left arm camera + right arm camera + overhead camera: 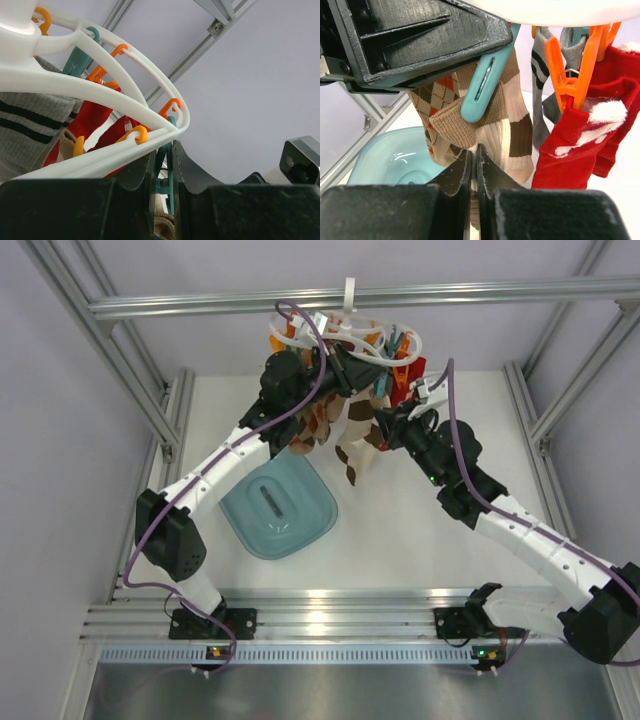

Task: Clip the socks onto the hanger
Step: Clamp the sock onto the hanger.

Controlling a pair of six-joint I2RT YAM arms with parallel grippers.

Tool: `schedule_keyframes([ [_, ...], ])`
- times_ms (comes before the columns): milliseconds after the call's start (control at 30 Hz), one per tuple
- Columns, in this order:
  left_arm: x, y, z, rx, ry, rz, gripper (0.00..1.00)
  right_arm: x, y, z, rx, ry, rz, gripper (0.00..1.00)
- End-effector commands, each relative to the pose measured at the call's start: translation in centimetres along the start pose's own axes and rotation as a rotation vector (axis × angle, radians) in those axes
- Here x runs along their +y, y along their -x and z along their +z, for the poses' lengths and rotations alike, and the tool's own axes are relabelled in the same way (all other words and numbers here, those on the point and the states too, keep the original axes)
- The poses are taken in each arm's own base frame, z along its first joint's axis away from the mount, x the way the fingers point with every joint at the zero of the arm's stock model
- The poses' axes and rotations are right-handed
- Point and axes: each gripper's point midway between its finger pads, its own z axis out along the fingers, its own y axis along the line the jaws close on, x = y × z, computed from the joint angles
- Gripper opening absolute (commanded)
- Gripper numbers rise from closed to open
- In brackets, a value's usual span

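The white ring hanger (347,332) hangs from the aluminium bar by its hook, with orange and teal pegs; its ring fills the left wrist view (100,90). My left gripper (345,368) (164,150) is shut on a teal clip peg (169,170) (485,85) under the ring. My right gripper (385,425) (475,150) is shut on the cuff of a cream-and-tan sock (520,130) (352,440), held up just below that peg's tip. The sock's edge shows between my left fingers (165,225). Whether the peg grips the sock cannot be told.
A brown argyle sock (432,100), a grey striped sock (540,70) and red socks (580,145) on an orange peg (570,75) hang close around. A teal tub (278,508) lies on the table below left. Aluminium frame posts stand at both sides.
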Motion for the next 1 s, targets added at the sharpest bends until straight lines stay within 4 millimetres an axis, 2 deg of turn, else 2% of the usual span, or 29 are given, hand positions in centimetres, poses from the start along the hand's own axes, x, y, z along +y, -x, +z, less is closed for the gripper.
schedule_keyframes([
  [0, 4.3, -1.0, 0.0, 0.004, 0.135, -0.033, 0.0, 0.1, 3.1, -0.3, -0.063, -0.016, 0.045, 0.0],
  [300, 3.8, 0.1, 0.3, -0.018, 0.124, -0.005, 0.0, -1.2, 0.4, -1.7, 0.016, -0.075, 0.071, 0.0],
  [633, 4.2, -0.2, 0.2, -0.011, 0.145, 0.0, 0.0, -1.5, 1.3, -1.0, 0.012, -0.118, 0.131, 0.0],
  [967, 4.2, -0.9, 0.4, 0.005, 0.152, 0.001, 0.0, -0.5, 2.3, -0.4, -0.011, -0.092, 0.154, 0.0],
])
